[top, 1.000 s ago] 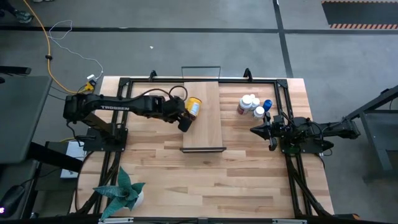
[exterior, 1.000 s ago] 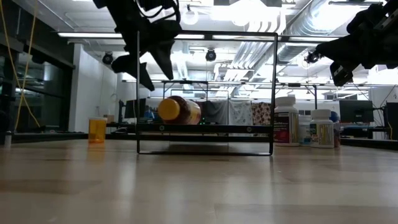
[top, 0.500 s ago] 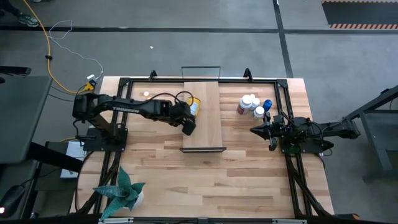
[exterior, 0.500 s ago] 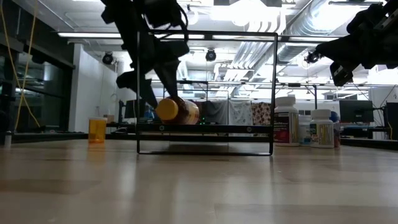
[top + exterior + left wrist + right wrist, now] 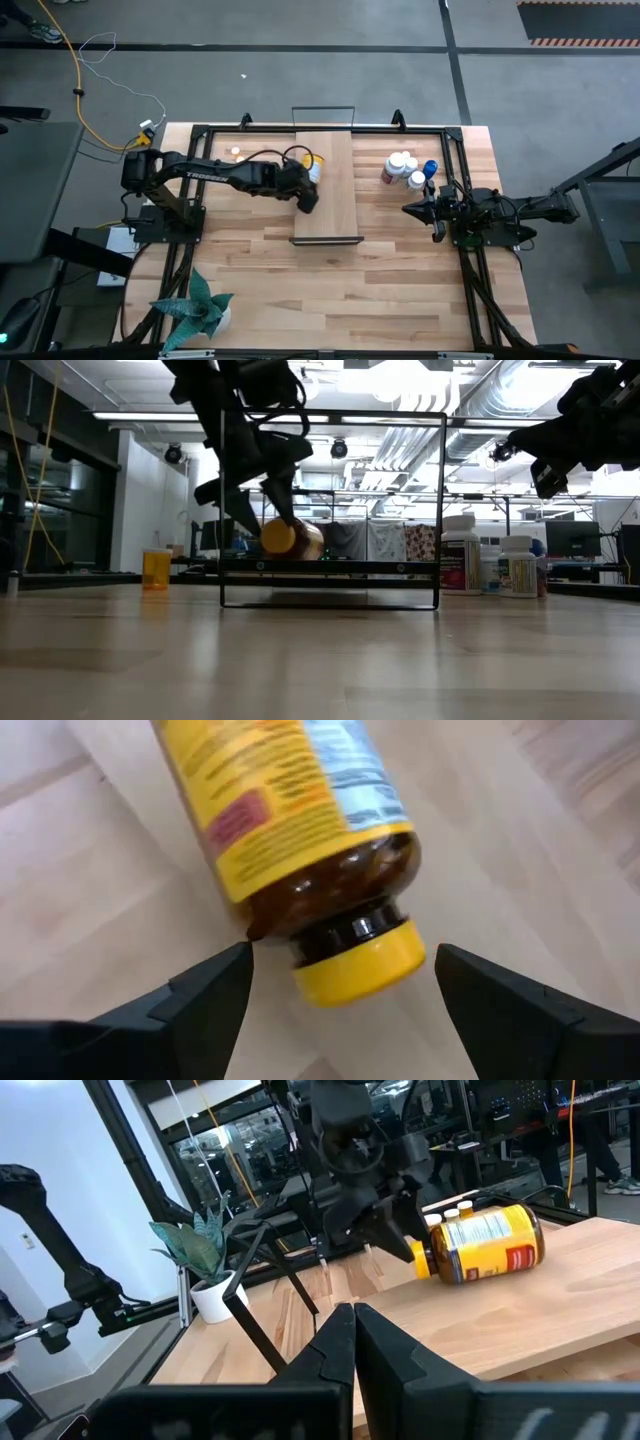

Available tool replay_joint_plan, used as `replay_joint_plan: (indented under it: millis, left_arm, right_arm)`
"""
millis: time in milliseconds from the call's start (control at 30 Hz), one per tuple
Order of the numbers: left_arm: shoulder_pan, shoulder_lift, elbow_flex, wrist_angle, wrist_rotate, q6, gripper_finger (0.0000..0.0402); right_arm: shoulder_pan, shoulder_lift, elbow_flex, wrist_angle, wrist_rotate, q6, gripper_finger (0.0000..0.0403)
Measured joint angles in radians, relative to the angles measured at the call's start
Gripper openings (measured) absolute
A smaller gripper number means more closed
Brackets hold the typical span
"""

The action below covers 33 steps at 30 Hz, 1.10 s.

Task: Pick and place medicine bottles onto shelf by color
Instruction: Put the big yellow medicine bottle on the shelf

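Shelf (image 5: 335, 190) sits mid-table, short framed ends toward front and back, so either arm can reach it. Left gripper (image 5: 340, 985) hangs over the shelf's left edge, fingers spread wide and empty, straddling the yellow cap of the amber bottle (image 5: 313, 167). The bottle lies on its side on the shelf board; probably awaiting a grasp or righting. Remaining white and blue-capped bottles (image 5: 405, 170) stand clustered on the table right of the shelf. Right gripper (image 5: 408, 210) waits beside them, clenched shut, holding nothing.

Amber yellow-capped bottle (image 5: 300, 850) on its side on shelf (image 5: 335, 200), seemingly.
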Motion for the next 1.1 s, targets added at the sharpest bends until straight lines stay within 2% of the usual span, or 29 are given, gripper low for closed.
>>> replay_joint_plan:
  millis: [133, 400, 800, 1100]
  left_arm:
    - [0.0, 0.0, 0.0, 0.035, -0.002, -0.042, 0.0303]
    - [0.0, 0.01, 0.001, 0.068, -0.072, -0.062, 0.0303]
    - [-0.001, 0.126, 0.0, 0.131, -0.086, -0.05, 0.0303]
    - [0.002, 0.131, 0.0, 0.137, -0.11, -0.014, 0.0303]
  right_arm:
    - [0.0, 0.0, 0.0, 0.0, 0.0, 0.0, 0.0]
    - [0.0, 0.0, 0.0, 0.0, 0.0, 0.0, 0.0]
    - [0.0, 0.0, 0.0, 0.0, 0.0, 0.0, 0.0]
    - [0.0, 0.0, 0.0, 0.0, 0.001, 0.0, 0.0]
